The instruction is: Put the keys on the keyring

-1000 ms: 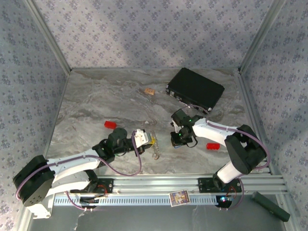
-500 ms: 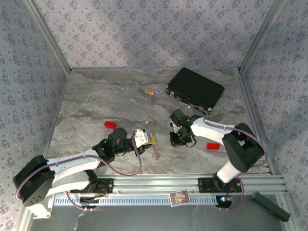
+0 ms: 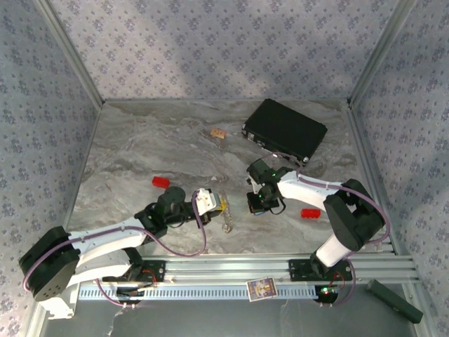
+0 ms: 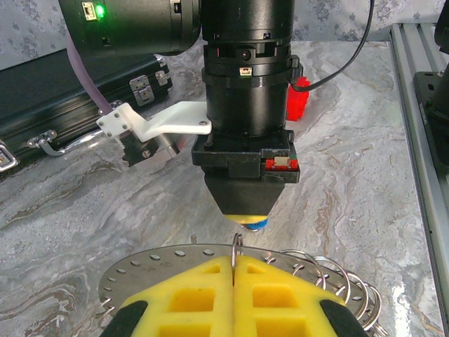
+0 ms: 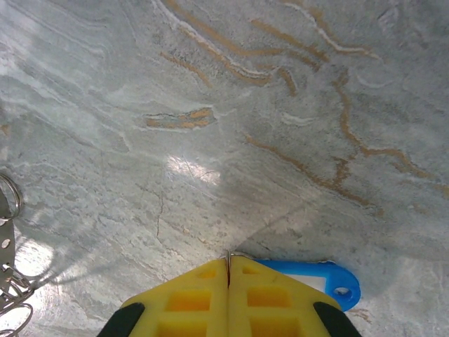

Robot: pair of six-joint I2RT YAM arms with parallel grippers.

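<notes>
The keyring (image 4: 151, 263) is a flat silvery disc with a row of holes and several small wire rings along its edge. My left gripper (image 4: 233, 258) is shut on one of those thin rings; in the top view the left gripper (image 3: 209, 202) holds the keyring (image 3: 226, 216) raised over the table. My right gripper (image 5: 229, 258) points down at the table, shut on the thin metal loop of a blue key (image 5: 330, 279). The key's plastic head sticks out to the right under the fingers. The right gripper (image 3: 258, 203) stands just right of the keyring.
A black case (image 3: 284, 131) lies at the back right. Red blocks sit at the left (image 3: 161, 182) and beside the right arm (image 3: 310, 213). A small tan object (image 3: 217, 133) lies at the back centre. The keyring's edge (image 5: 5, 242) shows left of the right gripper.
The right gripper has closed on the blue key's loop. The left arm has stayed still.
</notes>
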